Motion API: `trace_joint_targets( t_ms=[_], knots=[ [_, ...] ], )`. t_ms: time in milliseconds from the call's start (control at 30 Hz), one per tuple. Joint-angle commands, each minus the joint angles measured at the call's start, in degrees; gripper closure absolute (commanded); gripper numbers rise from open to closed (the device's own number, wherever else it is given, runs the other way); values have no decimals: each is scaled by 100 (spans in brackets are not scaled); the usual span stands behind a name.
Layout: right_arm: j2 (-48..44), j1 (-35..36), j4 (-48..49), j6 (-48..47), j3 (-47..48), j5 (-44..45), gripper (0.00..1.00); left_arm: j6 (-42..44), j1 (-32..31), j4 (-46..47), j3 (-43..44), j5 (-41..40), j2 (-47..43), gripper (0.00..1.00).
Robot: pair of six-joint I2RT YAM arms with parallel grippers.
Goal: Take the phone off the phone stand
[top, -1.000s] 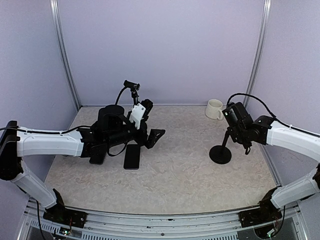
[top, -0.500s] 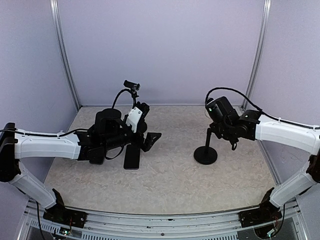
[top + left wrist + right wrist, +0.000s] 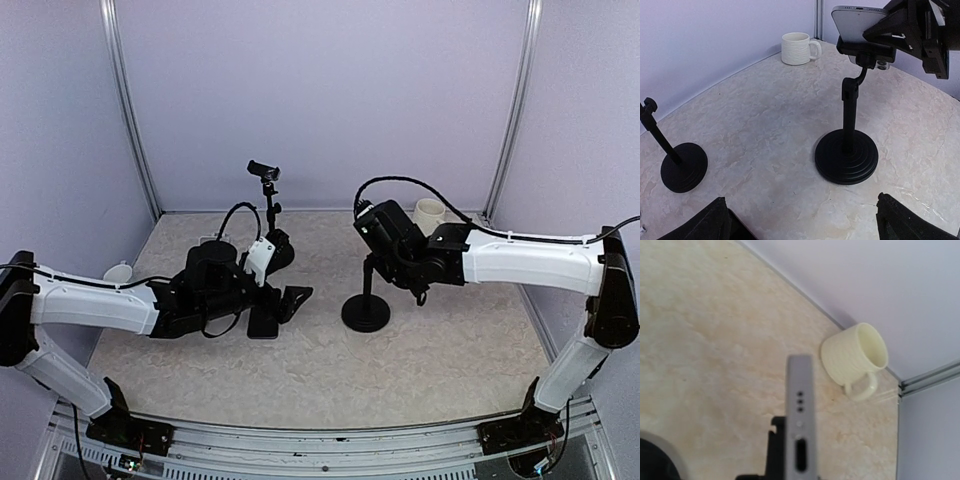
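Observation:
A silver phone (image 3: 859, 22) sits in the clamp of the black phone stand (image 3: 847, 155), whose round base (image 3: 366, 313) is near the table's middle. My right gripper (image 3: 388, 243) is shut on the phone at the top of the stand. In the right wrist view the phone's port edge (image 3: 800, 415) fills the centre, with the clamp (image 3: 775, 450) to its left. My left gripper (image 3: 807, 225) is wide open and holds nothing. It is well above the table just left of the stand, facing it.
A cream mug (image 3: 430, 212) stands at the back right. A small black camera stand (image 3: 266, 200) stands at the back centre. A dark flat phone-like slab (image 3: 263, 322) lies under the left gripper. A small white cup (image 3: 118, 271) is at the far left.
My right gripper has moved left from the table's right side toward the middle, and the stand and phone came with it. The left gripper has drawn back slightly and stays open.

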Motion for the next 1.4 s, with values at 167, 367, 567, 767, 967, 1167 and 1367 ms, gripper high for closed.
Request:
trace_joint_targets(
  t_ms=[167,367,567,767,967,1167,1367],
  knots=[
    [134,273,358,508,286,368,99,-253,-161,662,-438,-191,126,1],
    [34,304,279,670,225,71,76,-327,-401,910,-424,-366,533,1],
    [-182,307,240,694,16,-400,57,-448,-504,1125,-330,-379,980,1],
    [-637,317,372,521,-352,-1439,30,-509,-585,1263,-207,-310,1373,1],
    [-1575,317,969,228,-807,-2951,7,-696,-713,1370,78,-216,1935,1],
    [-2260,-272,1056,472,-764,-4363,0,-869,-789,1395,444,-268,2557,1],
    [-2478,-2051,980,1258,-768,-5814,7,-1025,-796,1534,584,-196,2914,1]
  ],
)
